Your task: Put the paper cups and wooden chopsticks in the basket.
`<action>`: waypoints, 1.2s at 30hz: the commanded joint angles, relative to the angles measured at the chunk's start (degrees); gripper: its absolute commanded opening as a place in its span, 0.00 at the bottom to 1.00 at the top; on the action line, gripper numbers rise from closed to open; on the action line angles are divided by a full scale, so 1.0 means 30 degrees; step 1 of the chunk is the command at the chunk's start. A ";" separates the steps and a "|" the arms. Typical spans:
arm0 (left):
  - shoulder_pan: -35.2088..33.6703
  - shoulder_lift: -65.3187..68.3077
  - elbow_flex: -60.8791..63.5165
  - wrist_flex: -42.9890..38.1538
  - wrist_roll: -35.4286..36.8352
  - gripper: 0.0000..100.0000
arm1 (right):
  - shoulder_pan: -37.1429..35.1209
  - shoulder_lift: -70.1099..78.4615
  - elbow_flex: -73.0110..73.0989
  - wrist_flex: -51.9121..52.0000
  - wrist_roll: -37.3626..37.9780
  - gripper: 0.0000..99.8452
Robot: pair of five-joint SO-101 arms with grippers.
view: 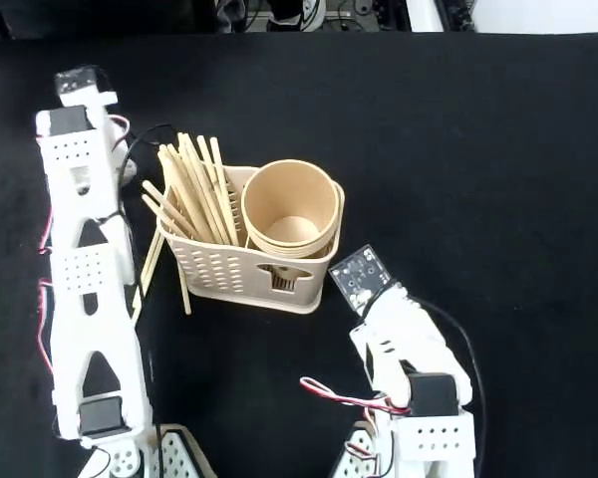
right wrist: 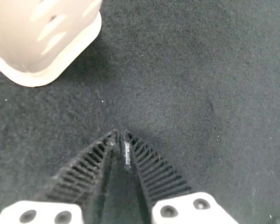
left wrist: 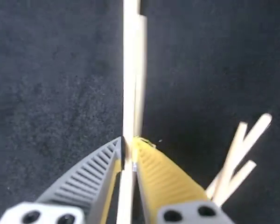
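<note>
Left arm [view: 80,259] lies stretched toward the far edge, left of the basket [view: 241,274]. Its wrist view shows the left gripper [left wrist: 129,145] clamped on wooden chopsticks [left wrist: 131,70]. Right gripper [right wrist: 120,136], pinched together and empty, hovers by the basket's near right corner. The paper cups [view: 289,204] sit nested inside.

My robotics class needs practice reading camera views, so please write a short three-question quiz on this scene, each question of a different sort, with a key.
1. True or false: the paper cups sit stacked inside the basket.
2. What is the left gripper clamped on? A) a paper cup B) wooden chopsticks C) nothing
3. Fill in: the right gripper, near a corner of the basket, is ____ (open or shut).
Key: 1 true; 2 B; 3 shut.
</note>
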 commanded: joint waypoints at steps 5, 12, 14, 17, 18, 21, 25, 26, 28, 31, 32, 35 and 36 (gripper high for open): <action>-0.0630 -0.8117 0.8747 0.0205 0.0293 0.03 | 0.0147 -0.1363 -0.0044 -0.0088 0.0117 0.01; -0.0073 -1.5033 1.6659 -0.1026 -0.0586 0.03 | 0.0147 -0.1363 -0.0044 -0.0088 0.0117 0.01; 0.0015 -1.6381 1.8623 -0.2168 -0.0645 0.03 | 0.0147 -0.1363 -0.0044 -0.0088 0.0117 0.01; 0.0308 -1.8579 2.1641 -0.3897 -0.0615 0.03 | 0.0147 -0.1363 -0.0044 -0.0088 0.0117 0.01; 0.0484 -1.9429 2.2872 -0.4571 -0.0615 0.03 | 0.0147 -0.1363 -0.0044 -0.0088 0.0117 0.01; 0.1216 -2.2681 2.6769 -0.6886 -0.0645 0.03 | 0.0147 -0.1363 -0.0044 -0.0088 0.0117 0.01; 0.1861 -2.7956 3.2952 -1.1487 -0.0703 0.03 | 0.0147 -0.1363 -0.0044 -0.0088 0.0117 0.01; 0.1861 -2.9245 3.4476 -1.2777 -0.0703 0.03 | 0.0147 -0.1363 -0.0044 -0.0059 0.0117 0.01; 0.1832 -3.1766 3.7348 -1.5179 -0.0703 0.03 | 0.0147 -0.1363 -0.0044 -0.0059 0.0117 0.01; 0.1890 -3.5663 4.0923 -1.7846 -0.0615 0.03 | 0.0147 -0.1363 -0.0044 -0.0059 0.0117 0.01; 0.1919 -3.6923 4.1978 -1.8579 -0.0615 0.03 | 0.0147 -0.1363 -0.0044 -0.0059 0.0117 0.01; 0.2183 -4.0850 4.4791 -2.0278 -0.0586 0.03 | 0.0147 -0.1363 -0.0044 -0.0059 0.0117 0.01; 0.2300 -4.2110 4.5641 -2.0689 -0.0586 0.03 | 0.0147 -0.1363 -0.0044 -0.0059 0.0117 0.01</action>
